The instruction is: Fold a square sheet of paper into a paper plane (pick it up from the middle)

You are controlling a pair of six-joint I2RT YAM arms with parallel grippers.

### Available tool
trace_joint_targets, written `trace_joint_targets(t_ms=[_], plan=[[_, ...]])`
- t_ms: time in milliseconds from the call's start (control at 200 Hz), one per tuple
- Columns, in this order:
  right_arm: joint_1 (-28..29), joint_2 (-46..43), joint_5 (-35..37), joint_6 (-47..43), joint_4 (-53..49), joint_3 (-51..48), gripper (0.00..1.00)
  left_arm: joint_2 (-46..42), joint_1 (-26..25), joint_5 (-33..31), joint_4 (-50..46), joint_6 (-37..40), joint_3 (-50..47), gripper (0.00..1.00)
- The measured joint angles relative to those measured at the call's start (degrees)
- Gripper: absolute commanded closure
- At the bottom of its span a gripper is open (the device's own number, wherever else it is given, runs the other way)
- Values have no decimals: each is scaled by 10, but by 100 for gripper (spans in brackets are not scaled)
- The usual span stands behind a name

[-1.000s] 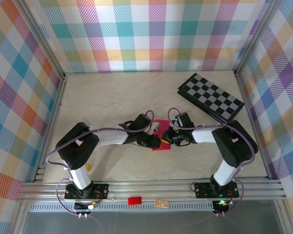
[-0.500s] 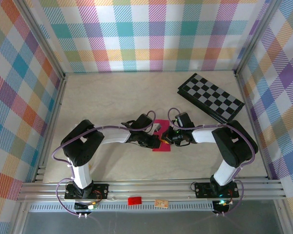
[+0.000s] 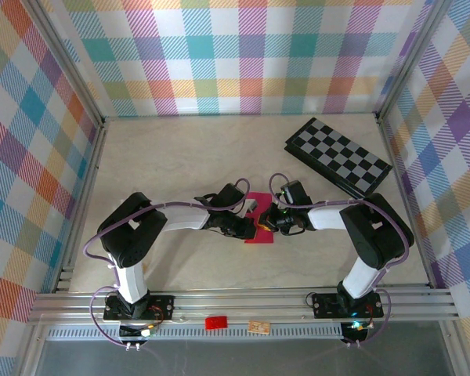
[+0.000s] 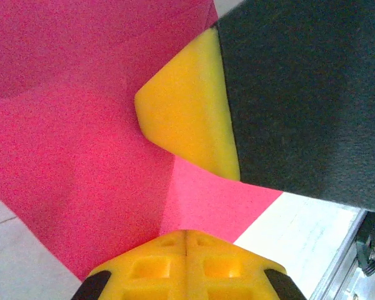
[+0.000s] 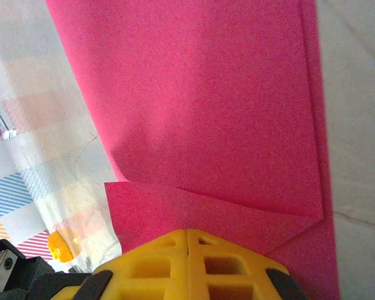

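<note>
The magenta-pink square sheet of paper lies partly folded at the middle of the table, between both grippers. In the left wrist view the sheet rises in a crease that runs straight into my left gripper, which is shut on it. The right gripper's yellow fingertip presses against the paper just beyond. In the right wrist view overlapping folded layers of the sheet run under my right gripper, shut on the paper's edge. From above, left gripper and right gripper almost touch. A paper plane is out of view.
A black-and-grey checkerboard lies at the back right of the beige table. A small red tag and a small tan piece sit on the front rail. Plaid walls close in three sides.
My left gripper has closed the last bit onto the paper's crease, and the left arm's elbow has shifted slightly right. The right arm has stayed put.
</note>
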Motion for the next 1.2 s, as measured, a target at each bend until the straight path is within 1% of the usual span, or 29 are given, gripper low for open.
trace_joint_targets(t_ms=[625, 1030, 1200], plan=[[0, 0, 0, -2, 0, 0, 96, -11, 2, -2, 17, 0, -34, 100], [0, 0, 0, -2, -1, 0, 96, -46, 3, -1, 42, -5, -85, 99], [0, 0, 0, -3, 0, 0, 96, -83, 3, 19, 45, -25, -121, 98]])
